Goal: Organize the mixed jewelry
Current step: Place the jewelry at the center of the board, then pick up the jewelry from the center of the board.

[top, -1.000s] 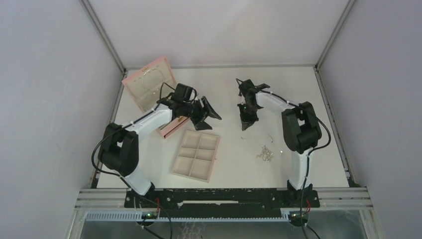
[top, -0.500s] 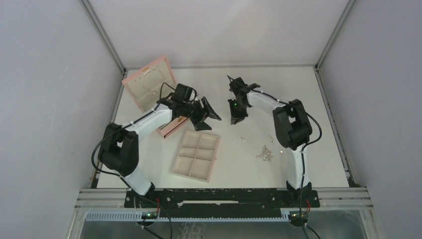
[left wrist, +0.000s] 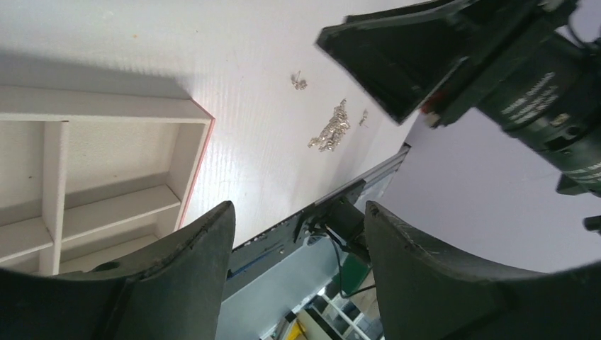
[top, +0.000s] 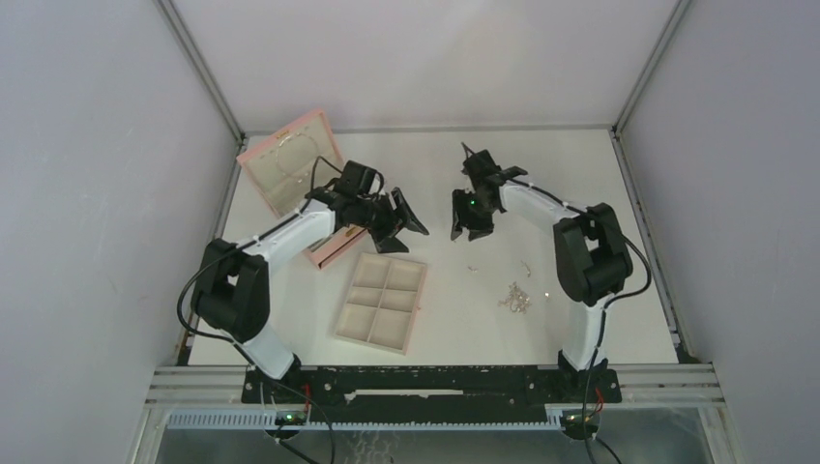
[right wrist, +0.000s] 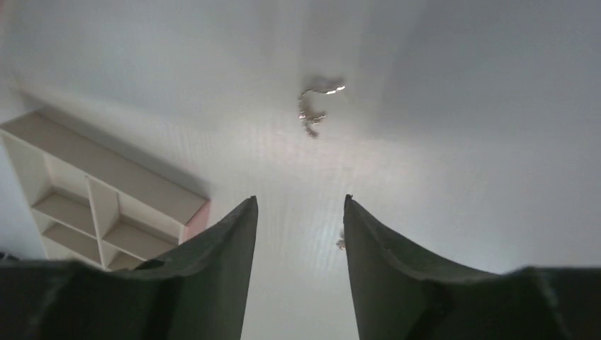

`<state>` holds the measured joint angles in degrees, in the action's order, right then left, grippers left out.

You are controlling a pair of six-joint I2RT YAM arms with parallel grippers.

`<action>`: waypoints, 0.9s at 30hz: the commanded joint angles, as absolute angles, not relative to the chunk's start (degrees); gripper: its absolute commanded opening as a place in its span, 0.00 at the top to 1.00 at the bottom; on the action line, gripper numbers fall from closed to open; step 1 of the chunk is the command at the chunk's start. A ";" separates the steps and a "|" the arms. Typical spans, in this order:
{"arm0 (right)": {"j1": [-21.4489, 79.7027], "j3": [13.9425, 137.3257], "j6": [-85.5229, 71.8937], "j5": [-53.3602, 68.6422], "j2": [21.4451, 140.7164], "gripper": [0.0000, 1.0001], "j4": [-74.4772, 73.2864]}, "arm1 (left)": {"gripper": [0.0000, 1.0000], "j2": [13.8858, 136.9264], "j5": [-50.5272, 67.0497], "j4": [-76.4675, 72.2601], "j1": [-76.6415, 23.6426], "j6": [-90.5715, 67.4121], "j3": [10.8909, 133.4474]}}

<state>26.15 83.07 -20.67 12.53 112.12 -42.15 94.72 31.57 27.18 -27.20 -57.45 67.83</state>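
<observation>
The mixed jewelry lies loose on the white table: a silver pile (top: 515,298) (left wrist: 329,132) at the right front, with small stray pieces (top: 474,268) (left wrist: 299,81) near it. In the right wrist view a short curled chain piece (right wrist: 315,110) lies ahead of the fingers, and a tiny piece (right wrist: 341,243) shows beside the right fingertip. My right gripper (top: 471,228) (right wrist: 299,200) hangs open above the table's middle with nothing between its fingers. My left gripper (top: 400,228) (left wrist: 298,209) is open and empty, above the far edge of the beige tray (top: 382,302).
The beige six-compartment tray (left wrist: 106,163) (right wrist: 92,198) sits left of centre. A pink box stands at the back left, its lid (top: 290,159) open and its base (top: 336,248) under the left arm. Enclosure walls ring the table.
My right gripper has gone from shut to open, swinging left and then slightly back right above the table's middle. The left arm has stayed still.
</observation>
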 commanded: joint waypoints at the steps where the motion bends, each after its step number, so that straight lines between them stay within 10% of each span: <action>1: 23.87 80.64 -22.94 4.94 105.25 0.35 -34.89 | 0.27 93.75 23.51 34.02 -30.16 -48.16 77.03; 27: 5.12 68.64 -22.46 12.56 85.94 0.52 -36.21 | 0.43 131.26 -2.46 49.52 -44.21 -11.08 123.99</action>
<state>5.82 68.88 -22.87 10.68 88.16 -36.05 129.29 -0.80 49.08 -43.27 -15.77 120.14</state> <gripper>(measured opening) 0.486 0.568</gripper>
